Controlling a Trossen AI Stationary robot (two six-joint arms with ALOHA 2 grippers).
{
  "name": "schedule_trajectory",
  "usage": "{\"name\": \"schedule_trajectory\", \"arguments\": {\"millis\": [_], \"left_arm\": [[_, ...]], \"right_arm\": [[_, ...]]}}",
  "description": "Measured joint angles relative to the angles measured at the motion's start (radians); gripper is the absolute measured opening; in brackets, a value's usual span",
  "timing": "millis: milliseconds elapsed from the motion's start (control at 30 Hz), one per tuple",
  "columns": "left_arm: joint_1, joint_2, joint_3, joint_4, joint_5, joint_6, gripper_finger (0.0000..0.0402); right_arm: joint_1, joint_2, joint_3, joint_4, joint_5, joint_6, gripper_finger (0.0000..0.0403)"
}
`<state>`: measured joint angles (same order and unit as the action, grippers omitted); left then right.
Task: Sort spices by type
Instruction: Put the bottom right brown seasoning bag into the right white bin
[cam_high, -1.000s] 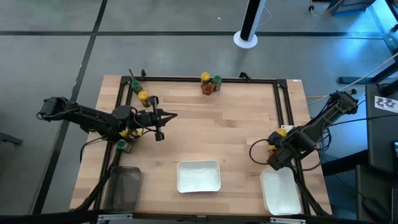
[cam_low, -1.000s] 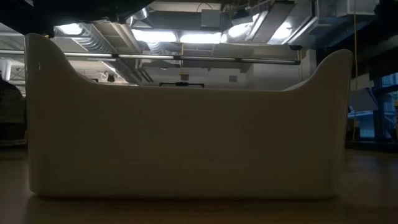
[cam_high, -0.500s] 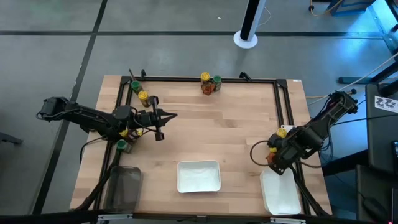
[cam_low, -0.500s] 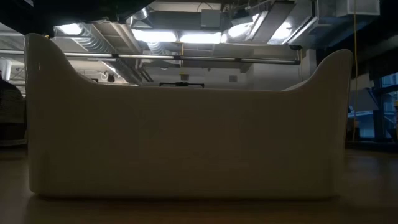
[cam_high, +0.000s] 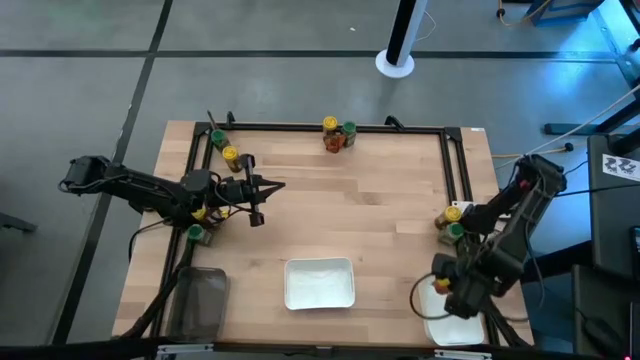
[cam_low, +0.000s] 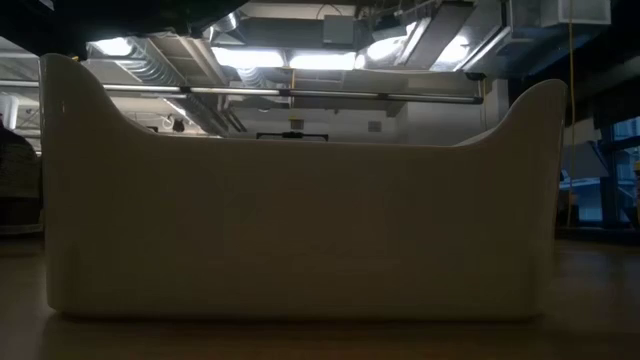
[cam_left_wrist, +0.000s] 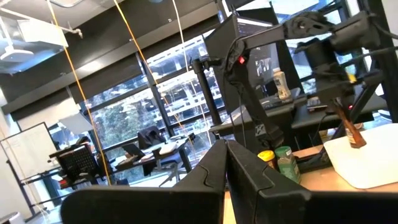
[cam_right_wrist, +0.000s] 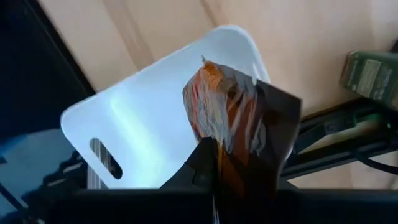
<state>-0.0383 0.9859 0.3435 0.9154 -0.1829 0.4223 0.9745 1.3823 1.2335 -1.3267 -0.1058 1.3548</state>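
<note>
We are working over the bench (cam_high: 380, 210), sorting the spices by type. The right white tray (cam_high: 452, 322) is lying at the bench's near right corner, so that is where we are hovering the right pincer (cam_high: 445, 288), pinching a red-orange packet (cam_right_wrist: 233, 134) for release. The left pincer (cam_high: 262, 192), pressed together and holding nothing, is waiting over the bench's left side near the yellow-capped jar (cam_high: 231, 156) and green-capped jar (cam_high: 217, 138).
</note>
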Motion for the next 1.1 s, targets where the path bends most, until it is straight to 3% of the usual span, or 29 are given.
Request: {"name": "schedule_trajectory", "arguments": {"millis": [467,1100], "left_arm": [[0.0,0.0,0.0,0.0,0.0,0.005,0.0004],[0.0,0.0,0.0,-0.003,0.0,0.007,0.0004]], "right_arm": [[0.082,0.108,-0.004,0.025,0.114,-0.028,0.0012],[0.079,0.156,-0.164,0.157,0.097,-0.073,0.0012]]}}
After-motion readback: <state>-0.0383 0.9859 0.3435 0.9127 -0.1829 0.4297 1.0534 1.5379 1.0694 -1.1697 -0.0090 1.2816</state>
